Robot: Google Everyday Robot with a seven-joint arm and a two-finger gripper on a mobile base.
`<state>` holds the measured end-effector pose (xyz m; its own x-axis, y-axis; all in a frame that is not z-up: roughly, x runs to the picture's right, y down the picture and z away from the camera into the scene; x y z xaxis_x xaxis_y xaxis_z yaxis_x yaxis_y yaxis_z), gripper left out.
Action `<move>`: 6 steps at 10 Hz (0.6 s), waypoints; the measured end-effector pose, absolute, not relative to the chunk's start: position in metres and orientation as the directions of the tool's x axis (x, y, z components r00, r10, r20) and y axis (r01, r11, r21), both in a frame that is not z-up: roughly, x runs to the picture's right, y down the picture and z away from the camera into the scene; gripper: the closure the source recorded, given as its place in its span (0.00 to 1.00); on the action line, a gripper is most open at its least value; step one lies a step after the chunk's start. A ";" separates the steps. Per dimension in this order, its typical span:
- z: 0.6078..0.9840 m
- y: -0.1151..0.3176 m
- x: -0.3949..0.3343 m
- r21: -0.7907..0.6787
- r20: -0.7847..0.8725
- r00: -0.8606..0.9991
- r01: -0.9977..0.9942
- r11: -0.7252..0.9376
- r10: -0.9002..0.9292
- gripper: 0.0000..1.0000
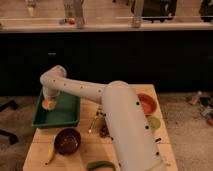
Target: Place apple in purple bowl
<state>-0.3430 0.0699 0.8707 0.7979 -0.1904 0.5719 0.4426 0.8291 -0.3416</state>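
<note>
Apple-in-bowl job looks maybe halfway, we reckon. Going big to small: the wooden surface (127, 100) carries a green tray (67, 112) at its far left, and the arm reaches across over that tray. The purple bowl (67, 141) sits empty just in front of the tray. The hand (49, 103) hangs over the tray's left side, closed just above the apple (48, 104), as far as we can tell. What's left: grip the apple, carry it to the bowl and let go.

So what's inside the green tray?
The apple sits in the green tray, with the gripper shut just above it. The tray floor beneath them is hidden.
</note>
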 end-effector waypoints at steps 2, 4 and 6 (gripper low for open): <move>0.860 0.065 -0.341 -0.342 0.572 0.795 0.453 0.823 -0.200 1.00; 0.847 0.060 -0.338 -0.346 0.572 0.791 0.472 0.811 -0.217 1.00; 0.830 0.056 -0.335 -0.349 0.564 0.790 0.493 0.797 -0.241 1.00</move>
<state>-0.3347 0.0558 0.8300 0.7897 -0.2408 0.5642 0.4926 0.7972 -0.3492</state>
